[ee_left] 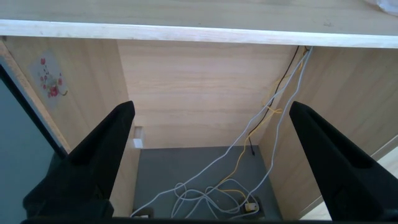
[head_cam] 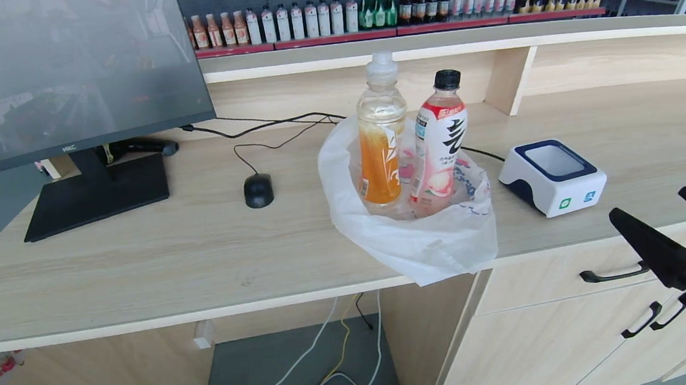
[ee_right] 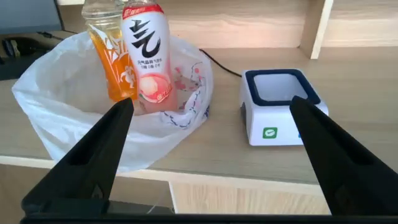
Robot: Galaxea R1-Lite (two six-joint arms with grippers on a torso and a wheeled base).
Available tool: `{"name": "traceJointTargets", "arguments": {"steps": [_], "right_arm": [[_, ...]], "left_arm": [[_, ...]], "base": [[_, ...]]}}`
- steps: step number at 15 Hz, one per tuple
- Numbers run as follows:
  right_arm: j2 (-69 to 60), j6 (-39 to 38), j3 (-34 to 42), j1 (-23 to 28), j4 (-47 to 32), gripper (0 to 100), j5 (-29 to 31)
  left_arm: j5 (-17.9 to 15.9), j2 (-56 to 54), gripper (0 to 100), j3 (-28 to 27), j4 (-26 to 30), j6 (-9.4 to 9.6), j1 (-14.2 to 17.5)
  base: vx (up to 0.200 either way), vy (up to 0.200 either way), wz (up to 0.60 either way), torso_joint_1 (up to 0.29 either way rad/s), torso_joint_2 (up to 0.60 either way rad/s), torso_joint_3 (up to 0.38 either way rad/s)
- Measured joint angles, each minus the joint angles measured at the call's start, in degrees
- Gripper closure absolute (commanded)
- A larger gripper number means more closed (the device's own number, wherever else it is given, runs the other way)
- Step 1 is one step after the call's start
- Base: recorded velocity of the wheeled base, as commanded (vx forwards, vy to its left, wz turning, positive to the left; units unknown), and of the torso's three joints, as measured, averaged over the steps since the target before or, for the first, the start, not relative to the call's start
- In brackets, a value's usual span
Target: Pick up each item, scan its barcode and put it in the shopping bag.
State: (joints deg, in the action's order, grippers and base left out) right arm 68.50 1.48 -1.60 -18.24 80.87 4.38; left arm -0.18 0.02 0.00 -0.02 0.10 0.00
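Head view shows the bag (head_cam: 420, 241) in the middle of the frame, on the counter (head_cam: 140, 257). Two bottles stand up inside it, side by side. The orange bottle (head_cam: 381, 153) is on the left and the pink bottle (head_cam: 442, 148) is on the right. I cannot tell if they touch. The scanner (head_cam: 553, 176) sits just right of the bag.

The right gripper (head_cam: 650, 202) is at the lower right of the frame, in front of the counter's edge. Its fingers are wide apart and hold nothing. The left gripper (ee_left: 211, 106) is low down, facing the space under the counter. Its fingers are wide apart too, with nothing in them.

I think the job is almost done, since both bottles are in the bag already. The bottles are tall and the bag is soft, so a bump could tip them. The best thing is to keep both arms away from the bag, and to go slow if the right arm passes near it or the scanner.
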Motion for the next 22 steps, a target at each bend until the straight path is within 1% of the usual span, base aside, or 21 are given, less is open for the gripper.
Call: {"name": "traceJointTargets", "arguments": {"steps": [1,3,7,9,10,11,12,14,16,18,20,21,22], "right_arm": [[-4.30,0.73,0.50,1.01,-5.66,0,0.00],[-15.03,2.93,1.13,2.28,-20.85,0,-0.11],[-37.47,5.50,1.35,2.86,-49.42,0,-0.22],[-49.63,6.51,0.85,2.89,-65.72,0,-0.22],[-54.20,7.28,0.55,2.78,-71.73,0,-0.22],[-58.48,8.24,0.50,2.50,-75.62,0,-0.26],[-61.67,8.64,0.83,2.21,-77.43,0,-0.33],[-64.60,7.00,1.02,2.01,-77.79,0,0.38],[-64.78,2.66,1.07,2.76,-77.84,0,3.91],[-63.05,0.88,1.13,7.28,-77.97,0,4.84],[-60.54,2.88,1.11,12.46,-79.51,0,2.93],[-59.66,6.81,0.78,14.08,-80.65,0,0.20],[-59.14,9.00,0.52,14.63,-81.19,0,-1.89]], "left_arm": [[0.00,0.00,0,0.00,0.00,0.00,0.00],[0.00,0.00,0,0.00,0.00,0.00,0.00],[0.00,0.00,0,0.00,0.02,-0.07,0.00],[0.00,0.00,0,0.00,0.02,-0.10,0.00],[0.00,0.00,0,0.00,0.02,-0.10,0.00],[0.00,0.00,0,0.00,0.02,-0.10,0.00],[0.00,0.00,0,0.00,0.02,-0.10,0.00],[0.00,0.00,0,0.00,0.02,-0.10,0.00],[0.02,0.00,0,0.00,0.02,-0.10,0.00],[0.00,0.00,0,0.00,0.02,-0.10,0.00],[0.02,0.00,0,0.00,0.02,-0.10,0.00],[0.02,0.00,0,0.00,0.02,-0.10,0.00],[0.00,0.00,0,0.00,0.02,-0.07,0.00]], "base": [[0.000,0.000,0.00,0.000,0.00,0.000],[0.000,0.000,0.00,0.000,0.00,0.000],[0.000,0.000,0.00,0.000,0.00,0.000],[0.000,0.000,0.00,0.000,0.00,0.000],[0.000,0.000,0.00,0.000,0.00,0.000],[0.000,0.000,0.00,0.000,0.00,0.000],[0.000,0.000,0.00,0.000,0.00,0.000],[0.000,0.000,0.00,0.000,0.00,0.000],[0.000,0.000,0.00,0.000,0.00,0.000],[0.000,0.000,0.00,0.000,0.00,0.000],[0.000,0.000,0.00,0.000,0.00,0.000],[0.000,0.000,0.00,0.000,0.00,0.000],[0.000,0.000,0.00,0.000,0.00,0.000]]}}
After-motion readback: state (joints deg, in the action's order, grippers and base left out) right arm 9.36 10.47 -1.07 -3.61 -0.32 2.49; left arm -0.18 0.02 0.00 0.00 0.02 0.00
